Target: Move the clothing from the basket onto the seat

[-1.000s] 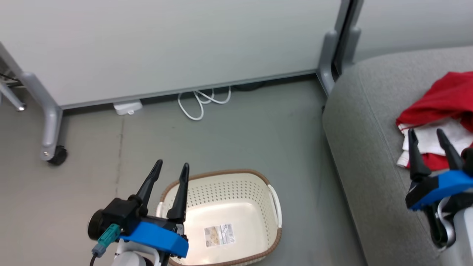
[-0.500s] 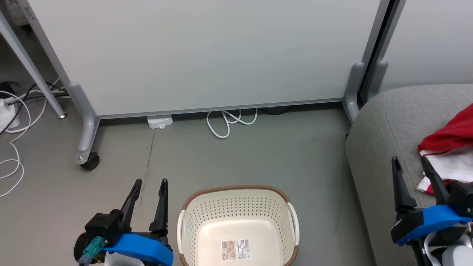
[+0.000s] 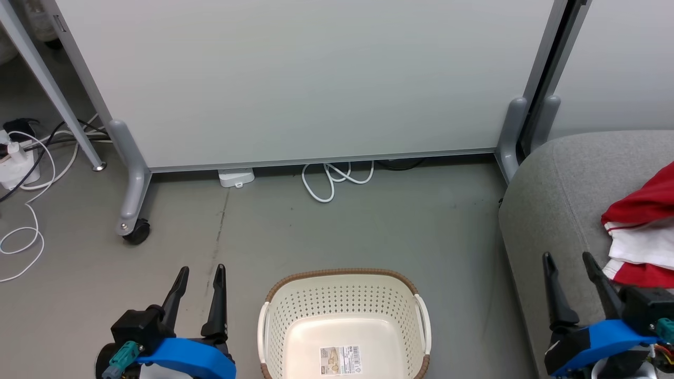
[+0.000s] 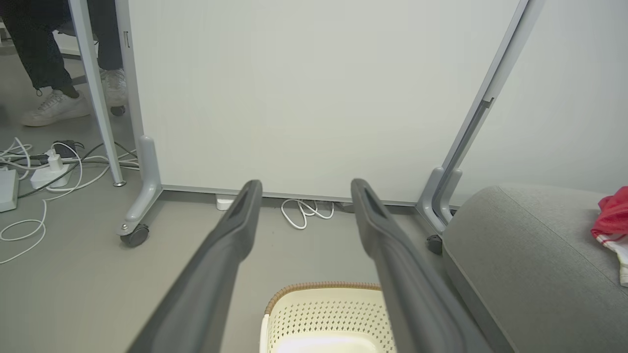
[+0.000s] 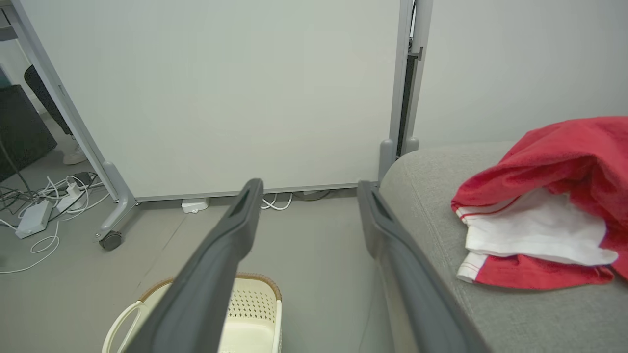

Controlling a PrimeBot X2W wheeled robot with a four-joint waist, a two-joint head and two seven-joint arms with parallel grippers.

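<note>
The red and white clothing lies crumpled on the grey seat at the right; the right wrist view has the clothing lying on the seat. On the floor stands the cream basket with nothing in it but a barcode sticker on its bottom. My left gripper is open to the left of the basket. My right gripper is open over the seat's front edge, just left of the clothing. Both hold nothing.
A white partition on grey wheeled legs stands behind the basket. A coiled white cable and a white box lie at its base. More cables and a power strip lie far left. A person's feet show beyond the partition.
The head camera has swung left and tilted, so the basket and seat shifted rightward in view. Both grippers sit lower in the picture and stay open.
</note>
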